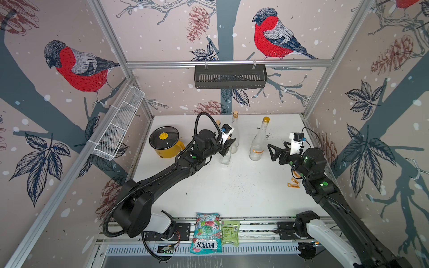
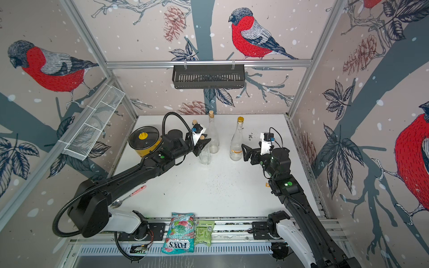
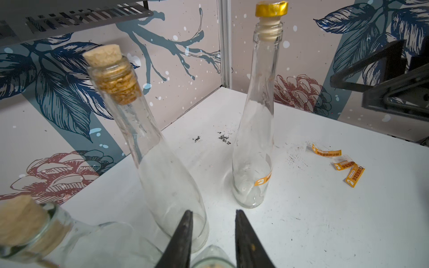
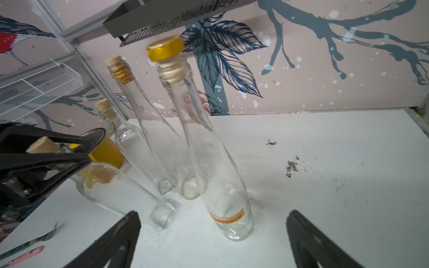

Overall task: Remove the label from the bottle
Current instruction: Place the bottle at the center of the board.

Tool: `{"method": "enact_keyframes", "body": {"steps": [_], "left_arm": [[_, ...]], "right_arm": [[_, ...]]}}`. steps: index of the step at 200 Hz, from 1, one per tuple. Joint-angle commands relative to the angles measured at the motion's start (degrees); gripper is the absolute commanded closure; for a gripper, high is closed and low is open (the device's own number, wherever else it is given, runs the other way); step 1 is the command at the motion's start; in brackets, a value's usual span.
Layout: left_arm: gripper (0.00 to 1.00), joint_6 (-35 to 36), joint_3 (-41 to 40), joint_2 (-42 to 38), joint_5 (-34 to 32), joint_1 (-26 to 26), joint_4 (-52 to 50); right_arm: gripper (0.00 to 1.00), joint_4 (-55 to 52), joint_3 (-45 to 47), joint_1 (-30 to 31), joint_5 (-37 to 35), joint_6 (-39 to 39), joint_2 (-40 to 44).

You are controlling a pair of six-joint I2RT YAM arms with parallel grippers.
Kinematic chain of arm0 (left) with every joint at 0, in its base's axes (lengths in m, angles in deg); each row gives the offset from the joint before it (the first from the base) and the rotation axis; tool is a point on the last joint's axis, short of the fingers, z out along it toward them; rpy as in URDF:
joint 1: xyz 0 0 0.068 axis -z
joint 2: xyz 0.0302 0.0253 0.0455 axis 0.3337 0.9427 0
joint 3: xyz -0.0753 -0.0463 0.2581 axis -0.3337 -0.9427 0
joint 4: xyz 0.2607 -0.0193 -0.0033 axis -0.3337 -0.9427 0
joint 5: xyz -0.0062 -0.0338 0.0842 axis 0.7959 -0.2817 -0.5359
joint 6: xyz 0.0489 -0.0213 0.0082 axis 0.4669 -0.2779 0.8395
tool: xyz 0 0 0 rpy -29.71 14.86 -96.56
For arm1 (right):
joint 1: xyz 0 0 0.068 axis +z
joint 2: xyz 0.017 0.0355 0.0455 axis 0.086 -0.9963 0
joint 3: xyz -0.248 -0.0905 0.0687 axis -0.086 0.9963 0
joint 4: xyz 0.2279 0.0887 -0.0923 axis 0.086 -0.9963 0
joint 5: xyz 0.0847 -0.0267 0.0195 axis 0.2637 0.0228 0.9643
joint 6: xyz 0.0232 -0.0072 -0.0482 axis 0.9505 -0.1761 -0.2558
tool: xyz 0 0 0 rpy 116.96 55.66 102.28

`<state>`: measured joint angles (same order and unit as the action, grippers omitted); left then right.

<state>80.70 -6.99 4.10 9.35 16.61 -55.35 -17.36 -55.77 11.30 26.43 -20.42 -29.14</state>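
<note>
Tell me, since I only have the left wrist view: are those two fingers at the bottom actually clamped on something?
Observer: Yes. The right wrist view shows the left gripper shut on the neck of a short corked bottle.
Operator: And the right gripper? I see only a black edge of it.
Observer: In a top view the right gripper is open, with its fingers spread toward the gold-capped bottle and not gripping it.
Operator: How does the label look on the side I can't see?
Observer: In the right wrist view the orange label runs as a band across that side, low on the body, not peeled.
</note>
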Motion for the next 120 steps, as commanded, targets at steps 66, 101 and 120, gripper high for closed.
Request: {"method": "enact_keyframes", "body": {"steps": [66,101,120], "left_arm": [[1.0,-0.13,5.48,5.4,2.79,-0.77,5.09],[1.0,-0.46,5.74,6.27,3.0,-0.79,5.16],[1.0,-0.58,5.99,6.79,3.19,-0.86,4.98]], "right_arm": [[0.01,5.08,-7.14,3.85,0.6,-3.44,-6.69],[0.01,5.48,-9.16,3.93,-1.52,-3.66,-8.93],[0.0,5.63,-10.23,3.95,-2.75,-3.88,-10.43]]}}
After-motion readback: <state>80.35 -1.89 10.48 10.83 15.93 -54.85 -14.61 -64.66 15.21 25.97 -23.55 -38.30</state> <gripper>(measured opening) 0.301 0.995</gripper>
